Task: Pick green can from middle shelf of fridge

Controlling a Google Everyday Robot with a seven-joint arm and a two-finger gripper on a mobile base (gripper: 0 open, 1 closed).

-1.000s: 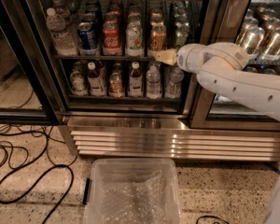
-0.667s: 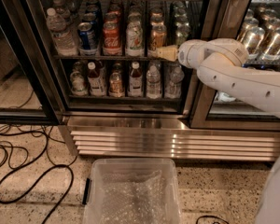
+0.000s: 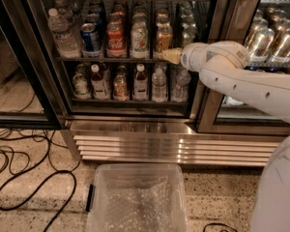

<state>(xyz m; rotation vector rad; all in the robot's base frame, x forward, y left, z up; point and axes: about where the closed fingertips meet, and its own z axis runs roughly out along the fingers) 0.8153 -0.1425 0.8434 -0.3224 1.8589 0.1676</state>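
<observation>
The green can [image 3: 139, 38], with a green and silvery-white label, stands at the front of the middle shelf [image 3: 106, 59] of the fridge [image 3: 209, 105]. A red cola can [image 3: 115, 39] is on its left and an orange-gold can [image 3: 163, 36] on its right. My gripper [image 3: 171, 56], tan-tipped on a white arm, reaches in from the right. It sits at shelf-rail height, just below and in front of the orange-gold can, a lane to the right of the green can. Nothing shows in its grasp.
A blue can [image 3: 91, 36] and a water bottle [image 3: 62, 32] stand further left on the shelf. Bottles [image 3: 140, 81] and cans fill the shelf below. Silver cans [image 3: 270, 40] sit behind the right door. A clear plastic bin [image 3: 135, 199] stands on the floor, with cables [image 3: 19, 178] to its left.
The arm has shifted slightly, and the gripper has stayed at the shelf front by the orange-gold can. The cans have not moved.
</observation>
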